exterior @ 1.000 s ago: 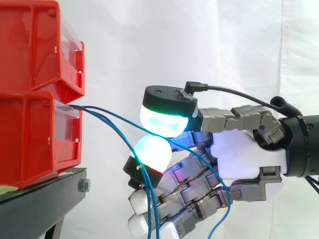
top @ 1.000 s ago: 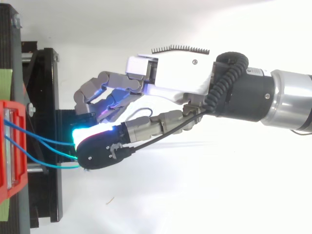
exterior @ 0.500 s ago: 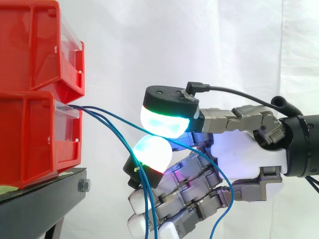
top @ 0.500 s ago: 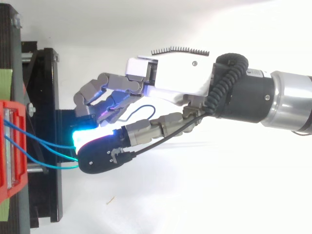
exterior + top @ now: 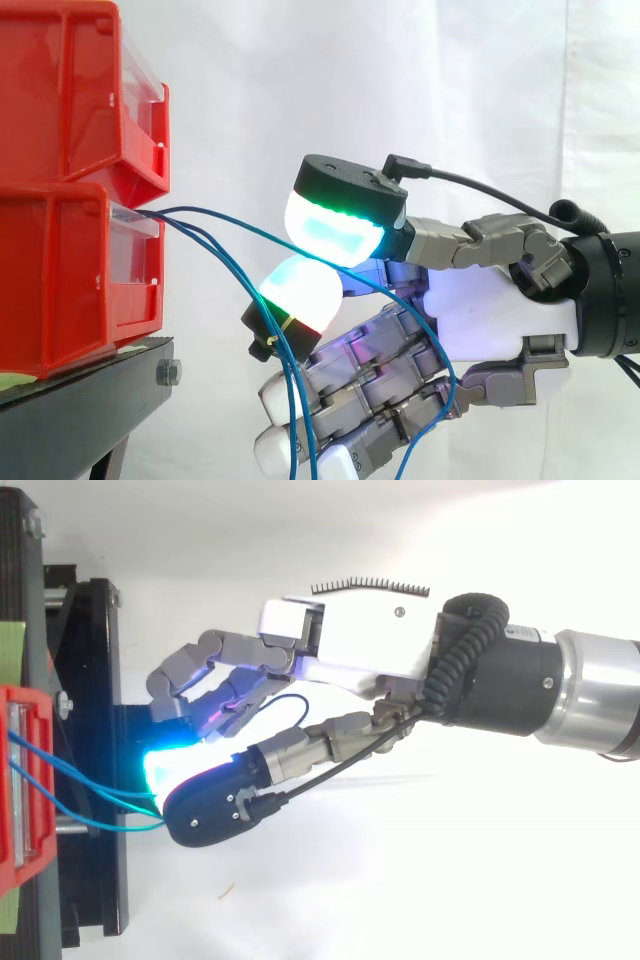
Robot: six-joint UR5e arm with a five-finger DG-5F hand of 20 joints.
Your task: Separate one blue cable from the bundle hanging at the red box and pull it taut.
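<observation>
grey-jointed hand (image 5: 350, 645), white palm shell (image 5: 490, 310), cyan-green glowing pads (image 5: 330, 228), black wrist (image 5: 510, 675)

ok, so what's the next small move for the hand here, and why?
Probably draw the hand back, away from the red bin, keeping the pinch. One blue cable runs between its glowing pads but arcs, not taut; the other cables hang loose below.

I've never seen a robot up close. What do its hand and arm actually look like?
The hand has a smooth white palm shell. Its fingers are chains of grey metal blocks. Two thick rounded pads sit in black caps and glow cyan-white, edged green. The wrist is a black cylinder, followed by a silver arm section.
</observation>
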